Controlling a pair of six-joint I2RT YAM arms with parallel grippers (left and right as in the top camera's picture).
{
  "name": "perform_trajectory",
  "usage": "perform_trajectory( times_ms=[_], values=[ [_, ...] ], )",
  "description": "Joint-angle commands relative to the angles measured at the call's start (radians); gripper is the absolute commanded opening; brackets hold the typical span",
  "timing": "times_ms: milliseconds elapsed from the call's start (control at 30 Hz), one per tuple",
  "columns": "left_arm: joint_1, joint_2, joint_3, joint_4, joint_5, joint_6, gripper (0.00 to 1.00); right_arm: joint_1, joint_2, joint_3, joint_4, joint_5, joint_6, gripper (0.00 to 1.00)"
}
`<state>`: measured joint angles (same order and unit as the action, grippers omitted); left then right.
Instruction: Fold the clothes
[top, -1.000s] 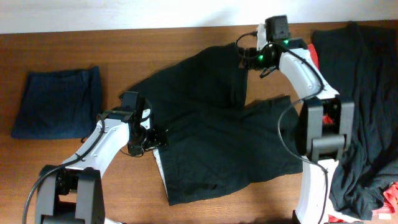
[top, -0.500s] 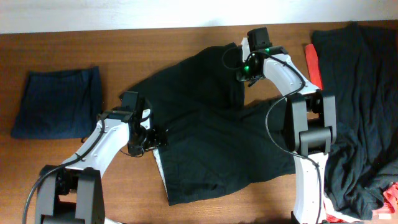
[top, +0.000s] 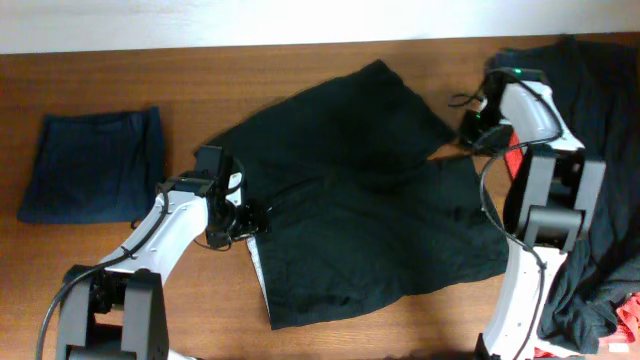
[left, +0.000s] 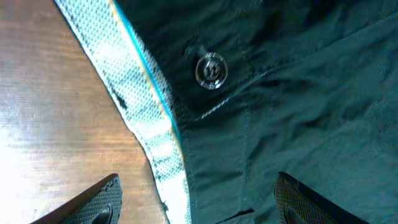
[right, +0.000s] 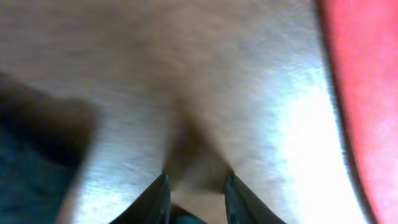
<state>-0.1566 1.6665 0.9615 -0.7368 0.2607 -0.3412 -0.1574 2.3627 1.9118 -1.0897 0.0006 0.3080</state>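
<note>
The black shorts (top: 350, 200) lie spread in the middle of the table, with the pale inner waistband (top: 256, 262) at their left edge. My left gripper (top: 246, 222) is open and straddles that waistband. In the left wrist view (left: 205, 202) one finger is over bare wood and the other over black fabric, with the waistband (left: 146, 106) and a metal button (left: 211, 68) ahead. My right gripper (top: 469, 134) is just right of the shorts' upper leg, over bare table. Its fingers (right: 196, 186) are a little apart and hold nothing. Dark fabric (right: 28, 149) shows at the left and a red garment (right: 367, 93) at the right.
A folded navy-blue garment (top: 95, 165) lies at the far left. A pile of black clothes (top: 600, 130) with red bits (top: 630, 312) fills the right edge, beside the right arm's base. The table's far edge runs along the top.
My right gripper has moved right, from the top of the shorts to their right side. The upper leg, which lay folded over, now lies spread out to the right. The left arm has not moved.
</note>
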Motion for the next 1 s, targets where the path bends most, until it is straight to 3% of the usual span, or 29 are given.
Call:
perform_trajectory(
  times_ms=[0,400,667,700,733,800,967],
  values=[
    [0.003,0.007,0.008,0.019,0.005,-0.012,0.78,-0.003,-0.011,-0.01,-0.056,0.019,0.015,0.36],
    [0.002,0.024,0.006,0.111,-0.07,-0.01,0.74,-0.027,-0.34,-0.01,-0.231,0.019,-0.015,0.36],
    [0.003,0.185,0.004,0.154,-0.074,-0.014,0.74,-0.027,-0.414,-0.01,-0.307,0.019,-0.039,0.36],
    [0.002,0.2,0.004,0.168,-0.073,-0.014,0.71,-0.027,-0.414,-0.01,-0.315,0.019,-0.039,0.36],
    [0.002,0.213,0.004,0.188,-0.067,-0.014,0.52,-0.027,-0.414,-0.01,-0.32,0.019,-0.039,0.36],
    [0.003,0.22,0.005,0.239,-0.076,-0.013,0.01,-0.027,-0.414,-0.01,-0.322,0.019,-0.042,0.36],
    [0.042,0.22,0.128,0.318,-0.188,0.003,0.0,-0.027,-0.414,-0.01,-0.332,0.019,-0.042,0.36]
  ],
)
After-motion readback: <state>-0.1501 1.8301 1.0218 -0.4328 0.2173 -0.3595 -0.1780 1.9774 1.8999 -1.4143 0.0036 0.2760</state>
